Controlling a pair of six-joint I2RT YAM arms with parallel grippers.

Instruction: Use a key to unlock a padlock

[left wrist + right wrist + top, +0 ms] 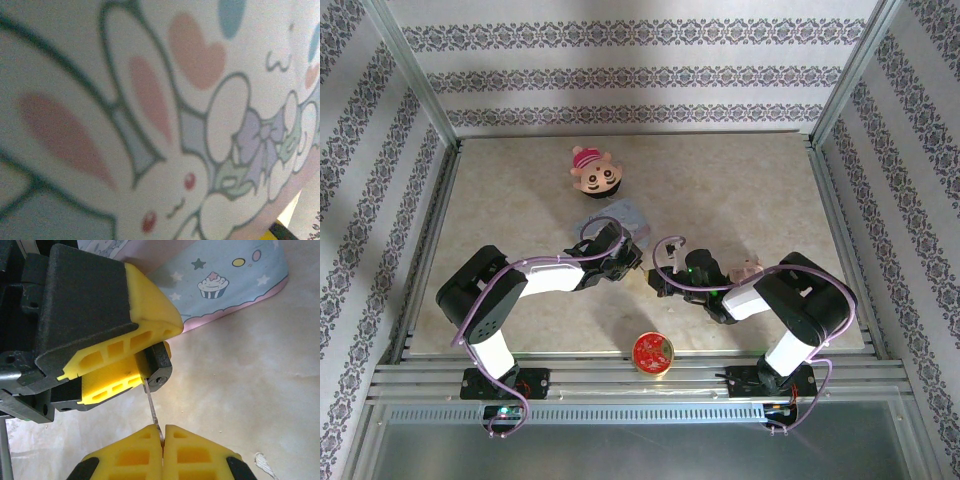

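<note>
A: Biggest first. Table (750, 190), both arms meeting mid-table. Why?
B: One holds, the other works. The pastel tin (225, 285) lies just behind them, and the left wrist camera is hard up against its bunny print.
A: Left gripper (152, 350)?
B: Jaws pinching the padlock (160, 365), held off the table. Its keyhole end faces the other arm so the key can come straight at it.
A: Right gripper (163, 432)?
B: Pads pressed together on the key (152, 412). Only the thin blade sticks out, aimed at the lock.
A: In the keyhole?
B: The blade tip touches the lock's end face at its edge, just beside the round hole. Seated or not, can't tell.
A: Step?
B: I'd say insertion, with alignment not finished. Risk: such a thin pinch could let the key twist when it's turned.
</note>
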